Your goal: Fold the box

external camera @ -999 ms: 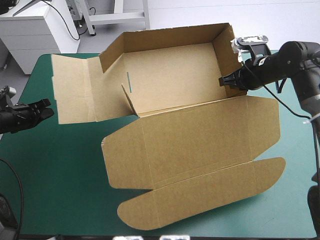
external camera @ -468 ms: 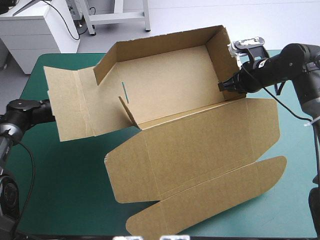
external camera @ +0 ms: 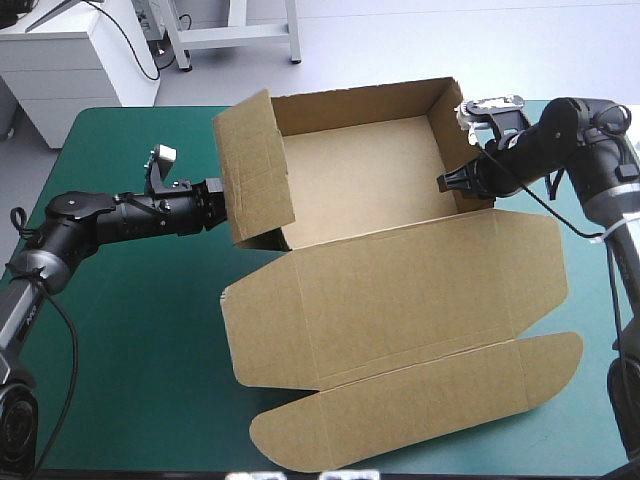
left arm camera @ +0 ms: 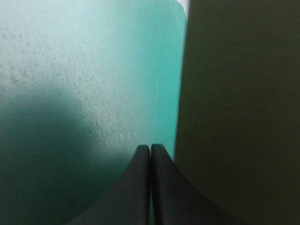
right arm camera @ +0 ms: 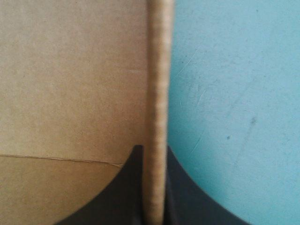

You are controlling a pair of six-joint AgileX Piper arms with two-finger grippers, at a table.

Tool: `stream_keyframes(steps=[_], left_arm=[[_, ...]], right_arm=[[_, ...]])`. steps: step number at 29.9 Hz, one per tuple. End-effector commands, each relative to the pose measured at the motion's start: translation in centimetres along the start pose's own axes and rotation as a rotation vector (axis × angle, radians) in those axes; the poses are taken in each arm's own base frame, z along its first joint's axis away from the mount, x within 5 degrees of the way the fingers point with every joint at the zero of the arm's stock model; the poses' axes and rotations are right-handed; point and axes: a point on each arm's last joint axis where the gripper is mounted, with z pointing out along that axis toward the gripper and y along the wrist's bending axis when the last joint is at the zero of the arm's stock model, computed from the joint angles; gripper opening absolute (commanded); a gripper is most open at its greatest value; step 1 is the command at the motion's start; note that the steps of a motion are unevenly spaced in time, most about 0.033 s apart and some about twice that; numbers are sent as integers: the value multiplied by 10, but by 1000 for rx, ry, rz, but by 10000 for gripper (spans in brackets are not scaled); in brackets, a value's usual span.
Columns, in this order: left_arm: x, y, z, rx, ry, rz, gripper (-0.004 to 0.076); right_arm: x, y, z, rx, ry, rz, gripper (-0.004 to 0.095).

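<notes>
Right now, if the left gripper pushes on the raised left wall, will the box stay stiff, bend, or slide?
Likely stiff in its panels: the left wall stands flat beside the left gripper, hinging at its crease. The box looks thin and light, so it may slide, though the right gripper, shut on the right wall, probably anchors it.
</notes>
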Motion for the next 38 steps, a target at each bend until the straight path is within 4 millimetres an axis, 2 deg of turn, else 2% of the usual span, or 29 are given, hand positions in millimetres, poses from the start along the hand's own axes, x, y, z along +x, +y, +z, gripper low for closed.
stream_keyframes(steps=[1, 7, 19, 21, 28, 30, 34, 38], left_arm=[[1, -38, -9, 107, -45, 47, -9], [8, -47, -2, 133, -17, 60, -9], [9, -63, -11, 177, -6, 105, 5], [11, -64, -11, 188, 19, 110, 64], [17, -70, -13, 262, 84, 103, 510], [17, -73, -14, 299, 82, 76, 582], [15, -78, -16, 359, 65, 43, 589], [12, -76, -15, 336, 38, 40, 586]], right_arm=[[-6, 5, -22, -8, -114, 9, -18], [-7, 5, -21, -5, -126, 10, -18], [-6, 3, -20, 11, -115, 3, -18], [-6, 3, -20, 10, -110, 4, -18], [-2, 2, -14, 9, -45, -9, -18], [-2, 0, -11, 17, -30, -11, -18], [-2, -1, -7, 22, -20, -7, -18], [-2, -1, -7, 22, -20, 0, -18]])
